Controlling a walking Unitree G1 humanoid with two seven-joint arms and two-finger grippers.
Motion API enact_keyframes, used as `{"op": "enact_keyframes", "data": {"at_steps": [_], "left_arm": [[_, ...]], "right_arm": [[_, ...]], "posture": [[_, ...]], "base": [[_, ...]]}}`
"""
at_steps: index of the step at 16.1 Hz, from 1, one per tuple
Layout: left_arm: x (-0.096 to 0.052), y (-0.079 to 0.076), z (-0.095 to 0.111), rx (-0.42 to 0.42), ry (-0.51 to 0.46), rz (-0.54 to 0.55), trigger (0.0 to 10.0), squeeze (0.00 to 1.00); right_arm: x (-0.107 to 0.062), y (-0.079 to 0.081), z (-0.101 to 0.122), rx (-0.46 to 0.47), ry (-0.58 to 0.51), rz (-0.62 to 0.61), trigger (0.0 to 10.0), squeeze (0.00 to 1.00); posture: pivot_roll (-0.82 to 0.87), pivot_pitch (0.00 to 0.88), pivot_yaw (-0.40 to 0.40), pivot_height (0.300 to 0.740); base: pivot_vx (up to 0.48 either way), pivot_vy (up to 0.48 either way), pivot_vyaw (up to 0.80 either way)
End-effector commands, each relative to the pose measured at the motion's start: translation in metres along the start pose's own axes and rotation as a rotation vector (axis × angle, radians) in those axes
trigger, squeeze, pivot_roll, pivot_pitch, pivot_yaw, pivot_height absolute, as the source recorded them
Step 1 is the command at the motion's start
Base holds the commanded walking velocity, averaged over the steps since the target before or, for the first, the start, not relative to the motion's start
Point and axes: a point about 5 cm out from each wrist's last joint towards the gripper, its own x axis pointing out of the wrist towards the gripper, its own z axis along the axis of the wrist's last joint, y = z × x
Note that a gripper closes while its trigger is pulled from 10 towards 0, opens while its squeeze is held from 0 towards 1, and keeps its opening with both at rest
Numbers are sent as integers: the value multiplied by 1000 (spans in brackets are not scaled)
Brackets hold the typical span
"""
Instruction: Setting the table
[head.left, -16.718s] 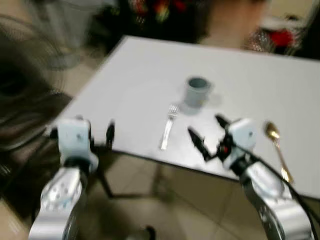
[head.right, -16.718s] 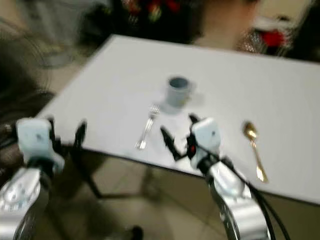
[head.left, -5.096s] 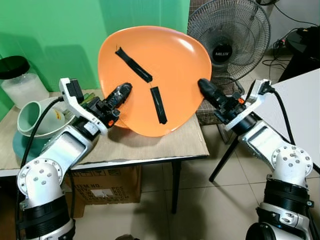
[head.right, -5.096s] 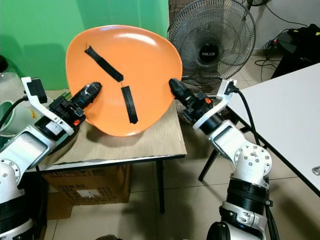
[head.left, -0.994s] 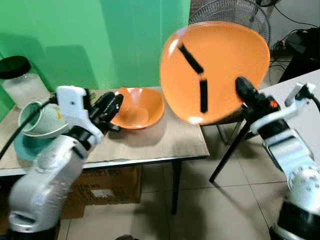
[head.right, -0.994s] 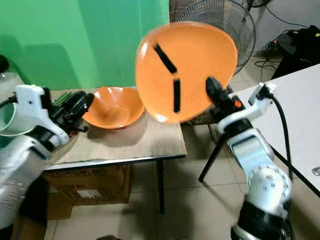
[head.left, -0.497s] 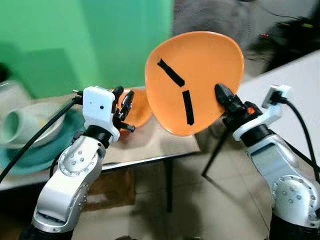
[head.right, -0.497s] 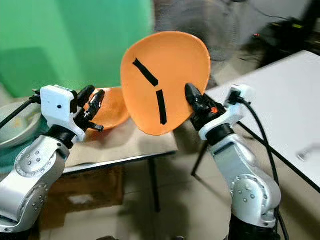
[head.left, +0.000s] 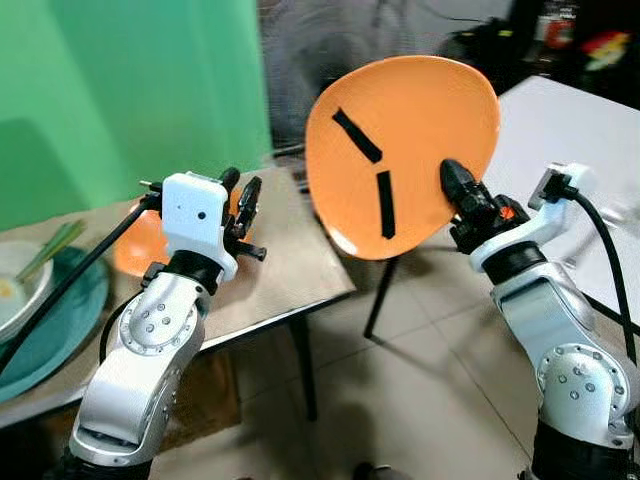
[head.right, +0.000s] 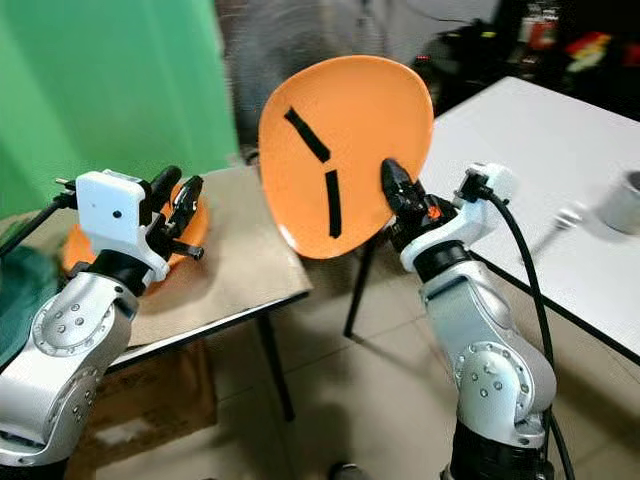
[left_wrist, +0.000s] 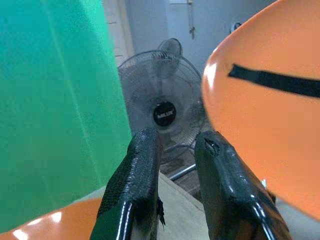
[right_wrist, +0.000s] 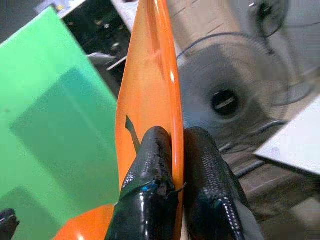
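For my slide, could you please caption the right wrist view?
Right gripper pinching the rim of an upright orange plate between its fingers, fan behind.

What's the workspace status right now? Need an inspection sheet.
Surface: white table at robot's right; brown side table at left.
Job's things: orange plate, held upright on edge, two black strips on it; grey cup on white table.
Clutter: orange bowl, teal dish on side table.
Grippers: right gripper pinches plate rim; left gripper open, holding nothing.
Cables: black cable along right arm.
Surroundings: green backdrop, fan.
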Motion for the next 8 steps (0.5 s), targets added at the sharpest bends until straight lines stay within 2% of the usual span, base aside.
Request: {"op": "enact_keyframes", "data": {"at_steps": [1, 4, 8], "left_arm": [[1, 5, -1, 19, 5, 24, 10000, 0], [1, 9, -4, 37, 15, 57, 10000, 0], [0, 8, -3, 19, 4, 53, 10000, 0]], "right_arm": [[3, 6, 2, -12, -24, 26, 10000, 0], [5, 9, -2, -25, -2, 38, 10000, 0], [9, 4, 5, -17, -30, 14, 10000, 0]], "posture": [[-49, 0, -3, 740], [-47, 0, -13, 740], [-50, 0, -11, 740]], "base": [[0, 0, -800], [0, 0, -800], [0, 0, -800]]}}
